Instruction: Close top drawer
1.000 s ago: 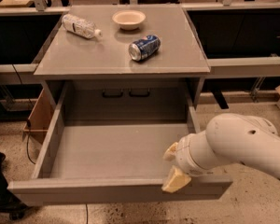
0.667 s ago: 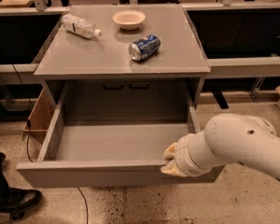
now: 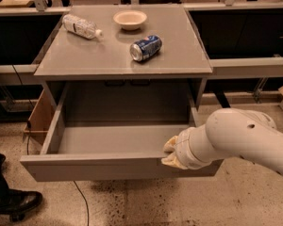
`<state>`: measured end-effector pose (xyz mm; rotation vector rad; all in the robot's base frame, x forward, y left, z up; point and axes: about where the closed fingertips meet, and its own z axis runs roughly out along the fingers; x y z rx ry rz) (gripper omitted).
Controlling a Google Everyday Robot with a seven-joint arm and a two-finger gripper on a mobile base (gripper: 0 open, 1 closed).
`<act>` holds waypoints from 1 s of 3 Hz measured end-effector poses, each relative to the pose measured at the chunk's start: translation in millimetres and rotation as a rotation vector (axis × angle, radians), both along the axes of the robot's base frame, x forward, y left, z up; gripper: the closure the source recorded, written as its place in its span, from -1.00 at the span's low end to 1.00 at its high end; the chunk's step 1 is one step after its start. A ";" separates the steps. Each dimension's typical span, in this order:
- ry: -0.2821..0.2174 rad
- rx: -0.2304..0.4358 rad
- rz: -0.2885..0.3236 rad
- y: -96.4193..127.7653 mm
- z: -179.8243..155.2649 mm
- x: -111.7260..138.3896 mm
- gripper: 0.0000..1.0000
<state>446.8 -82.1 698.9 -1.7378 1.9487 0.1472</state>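
Note:
The top drawer [image 3: 99,166] of the grey cabinet is pulled out, showing its grey sides and empty floor [image 3: 118,139]. Its plain front panel faces the camera. My gripper [image 3: 170,153] sits at the right part of the front panel's top edge, its cream fingers [image 3: 170,144] against the panel. The white arm [image 3: 245,140] comes in from the right and hides the drawer's right front corner.
On the cabinet top [image 3: 94,60] lie a plastic bottle [image 3: 80,26], a cream bowl [image 3: 130,19] and a blue can [image 3: 145,47] on its side. A black shoe [image 3: 12,202] stands at the lower left. A cable [image 3: 80,197] runs over the speckled floor.
The drawer front has moved back toward the cabinet, and my gripper has moved with it, staying on the panel's right part.

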 end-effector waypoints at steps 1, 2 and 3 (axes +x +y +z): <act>-0.041 0.008 0.002 3.5 12.1 18.0 0.21; -0.105 0.007 0.007 3.4 40.7 33.0 -0.25; -0.148 -0.009 0.018 0.5 71.4 31.2 -0.18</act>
